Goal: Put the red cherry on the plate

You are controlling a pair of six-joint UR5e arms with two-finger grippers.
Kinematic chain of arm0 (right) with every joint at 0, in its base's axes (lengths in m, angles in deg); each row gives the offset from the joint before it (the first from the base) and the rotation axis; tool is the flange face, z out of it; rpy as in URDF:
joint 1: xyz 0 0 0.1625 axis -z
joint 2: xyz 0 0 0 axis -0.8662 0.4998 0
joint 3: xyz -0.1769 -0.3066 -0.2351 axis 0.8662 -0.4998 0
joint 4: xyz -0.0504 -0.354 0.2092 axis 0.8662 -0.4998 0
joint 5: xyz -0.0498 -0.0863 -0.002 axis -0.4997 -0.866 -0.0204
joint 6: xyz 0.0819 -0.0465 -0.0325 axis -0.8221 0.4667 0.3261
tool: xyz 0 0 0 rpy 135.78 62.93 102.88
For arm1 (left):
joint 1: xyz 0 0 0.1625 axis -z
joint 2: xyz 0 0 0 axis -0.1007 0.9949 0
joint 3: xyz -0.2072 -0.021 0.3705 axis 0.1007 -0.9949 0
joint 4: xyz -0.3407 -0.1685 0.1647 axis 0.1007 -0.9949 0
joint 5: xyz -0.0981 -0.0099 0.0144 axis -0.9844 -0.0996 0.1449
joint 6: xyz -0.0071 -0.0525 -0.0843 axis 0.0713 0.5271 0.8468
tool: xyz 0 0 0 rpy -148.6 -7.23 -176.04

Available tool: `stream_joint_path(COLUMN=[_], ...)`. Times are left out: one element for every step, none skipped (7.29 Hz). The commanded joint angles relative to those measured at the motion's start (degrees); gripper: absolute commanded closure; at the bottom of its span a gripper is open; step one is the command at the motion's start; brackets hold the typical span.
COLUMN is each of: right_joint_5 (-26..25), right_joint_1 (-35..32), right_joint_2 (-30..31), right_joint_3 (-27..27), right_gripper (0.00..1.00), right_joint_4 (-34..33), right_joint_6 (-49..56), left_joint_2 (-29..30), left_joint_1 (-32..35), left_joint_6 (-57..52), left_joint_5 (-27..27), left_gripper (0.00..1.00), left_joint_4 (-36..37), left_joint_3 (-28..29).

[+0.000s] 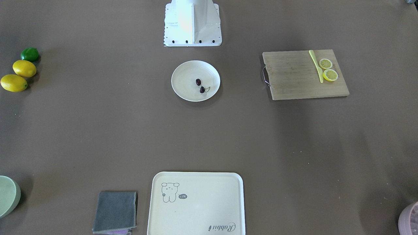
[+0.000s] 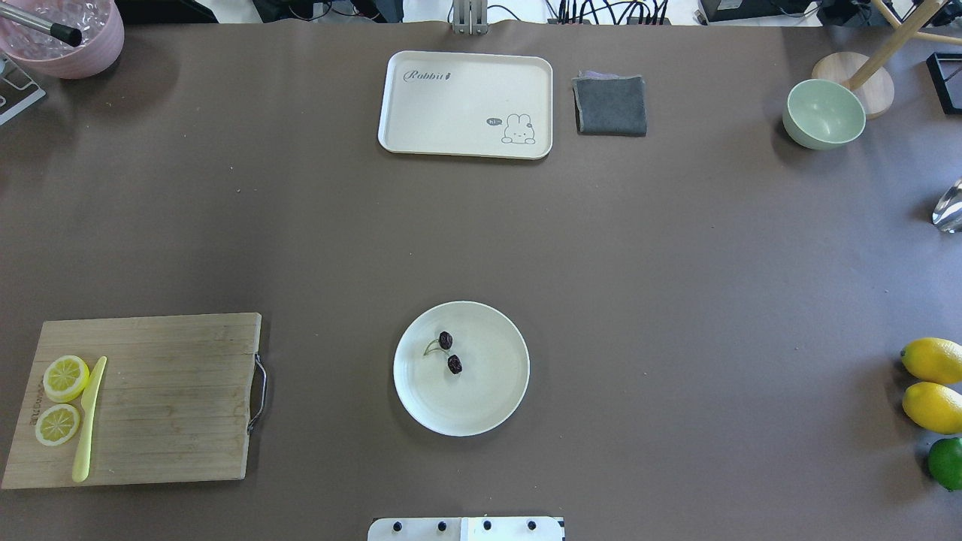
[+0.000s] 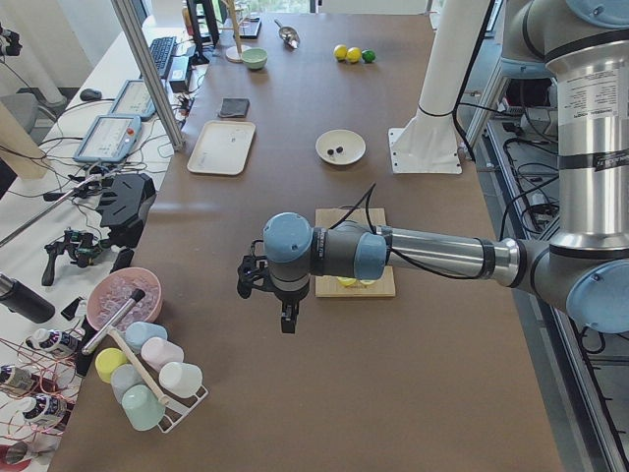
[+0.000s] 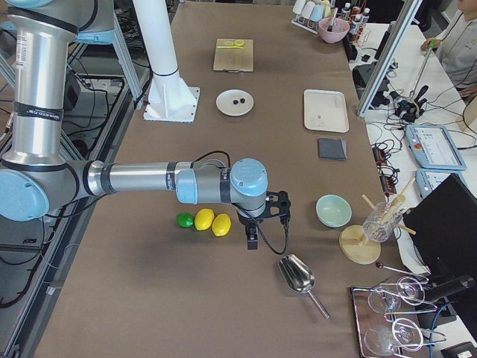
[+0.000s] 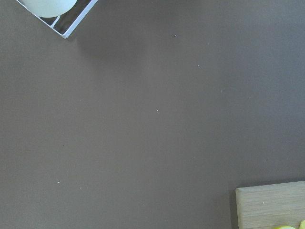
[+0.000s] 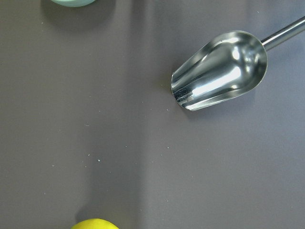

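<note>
The red cherry (image 1: pixel 198 82), a pair of tiny dark fruits joined by a pale stem, lies inside the round cream plate (image 1: pixel 184 80) close to the robot's base. From overhead, the red cherry (image 2: pixel 446 341) sits left of the plate's (image 2: pixel 485 394) middle. Neither gripper is near it. The left gripper (image 3: pixel 285 320) hangs over bare table beyond the cutting board, seen only in the exterior left view. The right gripper (image 4: pixel 252 240) hangs beside the lemons, seen only in the exterior right view. I cannot tell whether either is open or shut.
A wooden cutting board (image 2: pixel 173 398) holds two lemon slices and a yellow knife. A cream tray (image 2: pixel 466 101), grey cloth (image 2: pixel 610 105) and green bowl (image 2: pixel 824 114) lie along the far side. Two lemons and a lime (image 2: pixel 943 457) sit at the right. A metal scoop (image 6: pixel 219 69) lies under the right wrist.
</note>
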Motion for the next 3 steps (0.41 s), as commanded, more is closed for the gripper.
stream_joint_path(right_joint_5=[0.09,0.01,0.01], right_joint_1=[0.00,0.00,0.00], right_joint_2=[0.30,0.21,0.21], right_joint_3=[0.05,0.05,0.22], right_gripper=[0.00,0.00,0.00], right_joint_4=[0.00,0.00,0.00], right_joint_6=[0.00,0.00,0.00], left_joint_2=[-0.12,-0.12,-0.12], left_joint_1=[-0.08,-0.78,-1.57], left_joint_6=[0.00,0.00,0.00], left_joint_5=[-0.04,-0.04,-1.96], left_gripper=[0.02,0.02,0.02], left_joint_4=[-0.04,-0.13,-0.13], left_joint_3=[-0.08,-0.17,-0.35])
